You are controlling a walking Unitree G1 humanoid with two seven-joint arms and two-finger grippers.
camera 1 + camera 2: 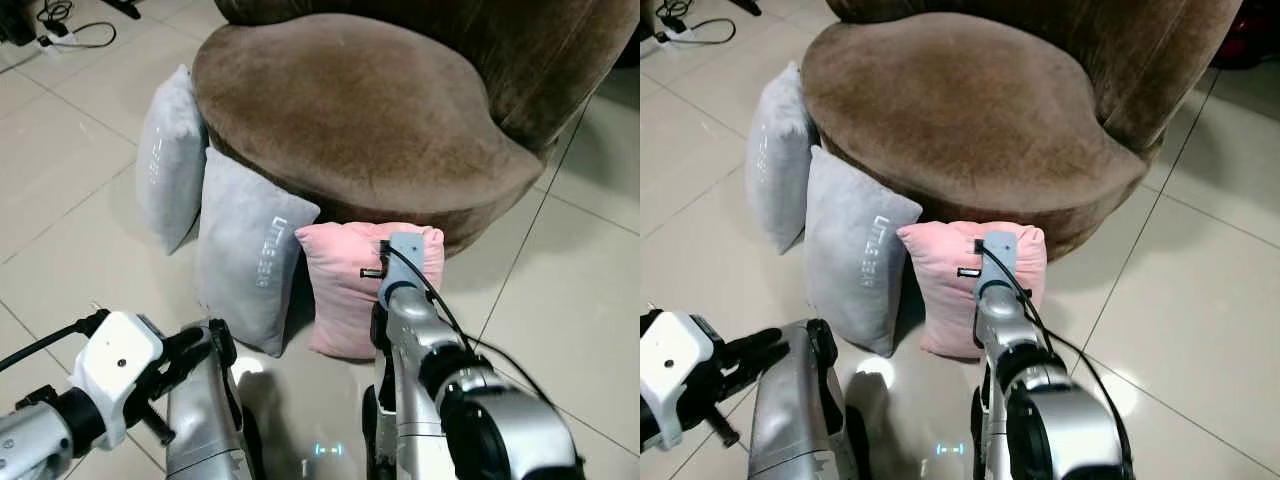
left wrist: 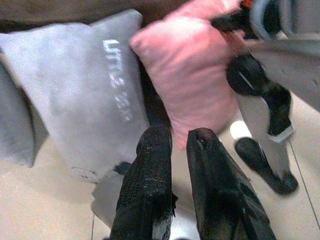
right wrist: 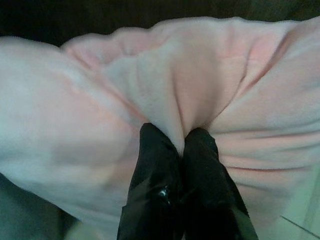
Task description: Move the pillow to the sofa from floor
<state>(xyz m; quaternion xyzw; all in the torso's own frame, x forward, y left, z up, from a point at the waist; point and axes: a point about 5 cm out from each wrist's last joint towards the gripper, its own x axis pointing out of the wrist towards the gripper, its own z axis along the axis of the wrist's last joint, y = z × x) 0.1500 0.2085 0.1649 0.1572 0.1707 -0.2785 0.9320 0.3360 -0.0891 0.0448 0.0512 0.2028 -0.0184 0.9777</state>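
A pink pillow stands on the tiled floor, leaning against the front of the brown sofa. My right arm reaches down to its top edge. In the right wrist view the right gripper is shut on a pinched fold of the pink pillow. My left gripper hangs low over the floor in front of the pillows, its fingers close together with nothing between them. It is apart from the pink pillow.
Two grey pillows lean on the sofa's base left of the pink one: a nearer one with white lettering and a farther one. Cables and a power strip lie at the far left. Open tiles spread to the right.
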